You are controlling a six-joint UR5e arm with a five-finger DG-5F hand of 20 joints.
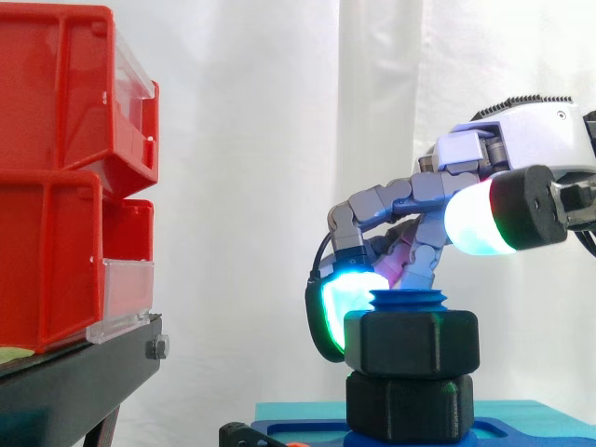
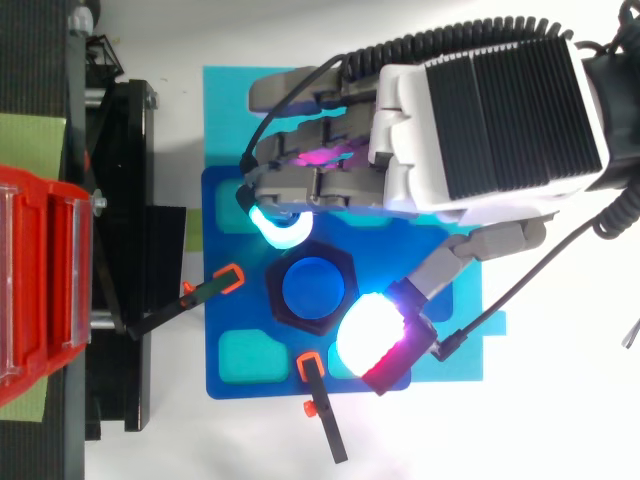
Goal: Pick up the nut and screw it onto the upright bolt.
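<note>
A black hex nut (image 1: 412,343) (image 2: 312,285) sits on the upright blue bolt (image 1: 408,300) (image 2: 312,287), whose tip shows just above it. Below the nut is a second black hex piece (image 1: 410,406) at the bolt's foot. My hand (image 2: 490,110) (image 1: 531,130) reaches in from the right, above the nut. Bent fingers come down at the nut's far side, and a cyan fingertip (image 1: 346,300) (image 2: 280,228) rests against its edge. The white-glowing thumb (image 1: 480,222) (image 2: 370,335) hangs higher, off the nut's near right corner and apart from it. The hand grips nothing.
The bolt stands on a blue board (image 2: 225,290) with teal pockets, lying on a teal mat (image 2: 222,100). Two orange-tipped clamps (image 2: 215,287) (image 2: 315,395) hold the board's left and front edges. Stacked red bins (image 1: 65,177) (image 2: 40,280) on a black stand (image 1: 84,372) rise at the left.
</note>
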